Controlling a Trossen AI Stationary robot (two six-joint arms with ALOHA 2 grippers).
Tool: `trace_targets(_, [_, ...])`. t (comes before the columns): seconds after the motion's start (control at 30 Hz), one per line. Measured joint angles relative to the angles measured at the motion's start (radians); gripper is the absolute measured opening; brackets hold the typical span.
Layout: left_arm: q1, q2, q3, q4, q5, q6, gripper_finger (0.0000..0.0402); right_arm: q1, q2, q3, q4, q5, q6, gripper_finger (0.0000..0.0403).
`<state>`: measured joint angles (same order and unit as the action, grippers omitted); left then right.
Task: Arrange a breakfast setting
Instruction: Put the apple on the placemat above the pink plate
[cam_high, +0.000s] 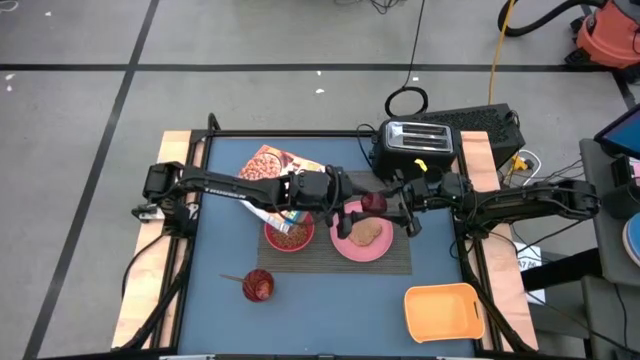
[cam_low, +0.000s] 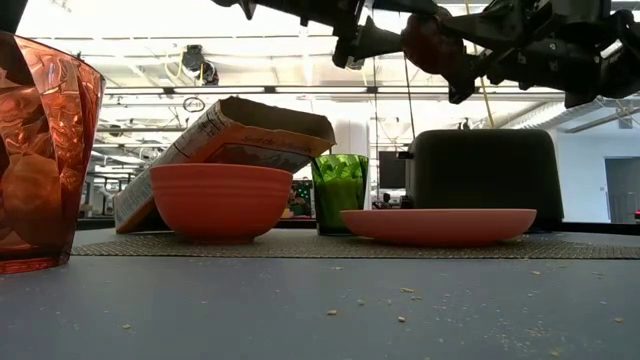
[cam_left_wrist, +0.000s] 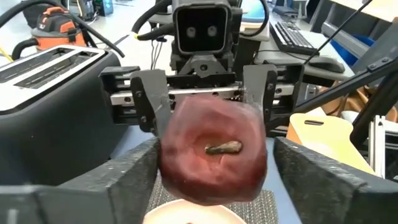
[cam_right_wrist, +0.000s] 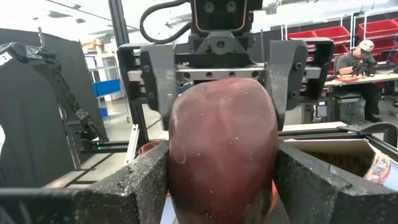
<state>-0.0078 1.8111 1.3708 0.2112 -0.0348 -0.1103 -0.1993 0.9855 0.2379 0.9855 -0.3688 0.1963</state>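
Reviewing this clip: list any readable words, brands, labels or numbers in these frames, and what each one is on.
No text can be read in any view.
Cereal box: printed artwork on its face, lettering too small to read from above.
Cereal box side panel in the low view: fine print, too blurred to read.
Toaster: no legible marking.
Apple, bowl, plate: no lettering shows.

Bowl (cam_high: 289, 236), plate (cam_high: 361, 243) and toaster (cam_high: 414, 146) crowd the middle; the front strip of table (cam_high: 340, 310) lies open.
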Motion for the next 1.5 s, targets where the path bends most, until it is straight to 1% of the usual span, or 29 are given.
trace_targets(0.13, [0.000, 0.000, 0.000, 0.001, 0.001, 0.000, 0.0262, 0.000, 0.000, 0.000, 0.002, -0.001, 0.000, 0.0244])
trace_targets(0.23, [0.003, 0.000, 0.000, 0.001, 0.001, 0.001, 0.0238, 0.000, 0.000, 0.000, 0.002, 0.000, 0.000, 0.0244])
trace_targets(0.37, [0.004, 0.000, 0.000, 0.002, 0.001, 0.001, 0.0229, 0.000, 0.000, 0.000, 0.002, -0.001, 0.000, 0.0245])
trace_targets(0.7, [0.007, 0.000, -0.001, 0.013, 0.001, 0.001, 0.0225, 0.000, -0.001, 0.000, 0.003, -0.001, 0.001, 0.0250])
trace_targets(0.8, [0.009, 0.000, -0.001, 0.015, 0.001, 0.000, 0.0224, 0.000, -0.001, 0.000, 0.003, 0.000, 0.001, 0.0272])
trace_targets(1.03, [0.010, 0.000, -0.001, 0.022, -0.001, -0.001, 0.0224, 0.000, -0.009, 0.000, -0.003, 0.001, 0.001, 0.0349])
trace_targets(1.13, [0.011, -0.001, -0.001, 0.020, 0.000, -0.002, 0.0224, 0.000, -0.040, 0.000, -0.002, 0.000, 0.001, 0.0367])
trace_targets(1.2, [0.015, -0.007, 0.006, -0.019, 0.003, -0.004, 0.0224, 0.000, -0.066, 0.000, -0.006, 0.000, 0.000, 0.0372])
trace_targets(1.27, [0.022, -0.007, 0.043, -0.077, 0.011, -0.008, 0.0224, 0.000, -0.102, 0.000, -0.040, 0.001, -0.013, 0.0372])
trace_targets(1.43, [0.038, -0.008, 0.202, -0.339, 0.011, 0.012, 0.0224, -0.011, -0.212, 0.000, -0.226, 0.000, -0.103, 0.0369])
trace_targets(1.5, [0.049, -0.009, 0.254, -0.407, 0.011, 0.024, 0.0224, -0.016, -0.259, 0.000, -0.297, 0.000, -0.142, 0.0369])
